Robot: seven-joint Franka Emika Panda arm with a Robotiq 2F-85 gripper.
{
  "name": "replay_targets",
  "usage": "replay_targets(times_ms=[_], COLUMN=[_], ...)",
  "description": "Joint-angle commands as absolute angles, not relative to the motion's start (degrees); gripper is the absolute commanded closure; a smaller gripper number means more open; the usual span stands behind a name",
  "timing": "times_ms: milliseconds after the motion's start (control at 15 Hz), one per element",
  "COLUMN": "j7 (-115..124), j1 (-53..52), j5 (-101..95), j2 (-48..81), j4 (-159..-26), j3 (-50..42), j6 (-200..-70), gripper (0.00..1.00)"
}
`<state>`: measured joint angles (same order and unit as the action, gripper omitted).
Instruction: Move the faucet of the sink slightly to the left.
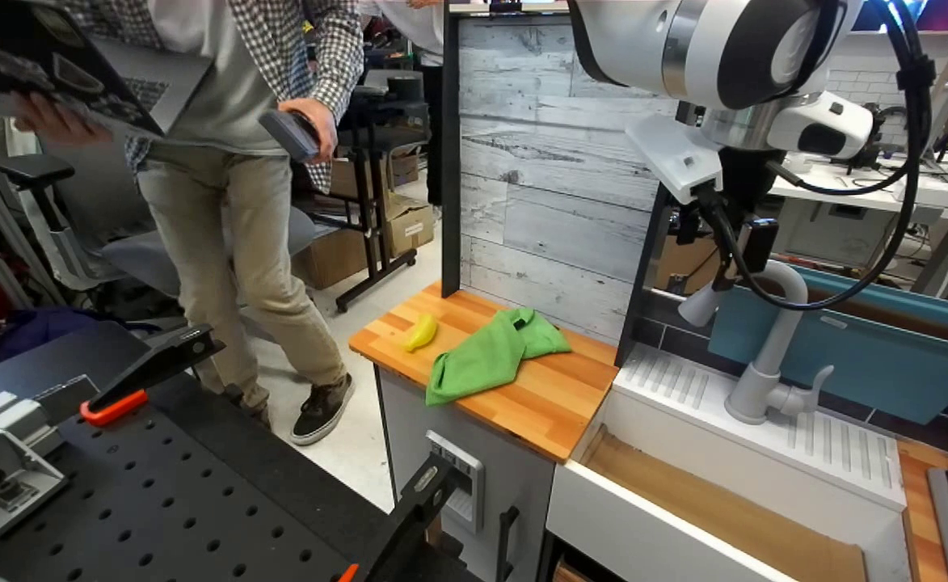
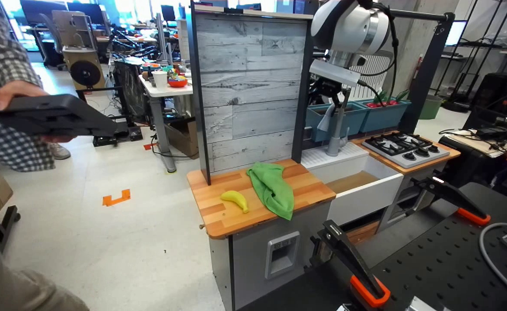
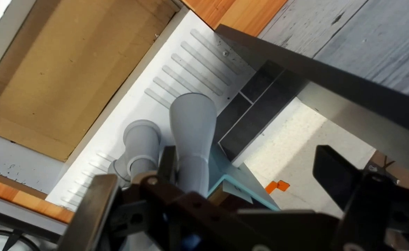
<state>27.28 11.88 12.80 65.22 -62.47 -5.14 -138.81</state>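
**Plainly, the gripper (image 3: 246,155) stands wide at the faucet (image 1: 779,339)**

In both exterior views the white robot arm (image 1: 643,40) hangs in from the top, partly in front of the grey plank panel (image 1: 554,186). Below sits the sink (image 1: 635,533), a pale basin with a ridged back rim; the wooden countertop (image 1: 562,412) adjoins it on the panel's side, and a blue-teal bin (image 1: 902,364) shows behind. On the countertop lies a crumpled green cloth (image 1: 482,364). The faucet — light grey, upright — stands on the sink's ridged rim, its drooping head turned toward the panel's side. At its bent top is the gripper, and in the wrist view its fingers (image 3: 335,174) are spread well apart; the head shows between them, close to one of them, and whether they touch it cannot be told. Near the cloth lies a yellow banana (image 1: 420,333).
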Motion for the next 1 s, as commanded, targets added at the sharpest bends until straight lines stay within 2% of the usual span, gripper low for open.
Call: replay_targets(times_ms=[0,933], j7=[24.6,6.2], j1=[11.8,16.4], j5=[13.8,16.7], j2=[63.5,46.9], j4=[-64.8,-89.3], j3=[-2.9,2.2], j6=[-140.4,-153.1], gripper=[0.0,0.0])
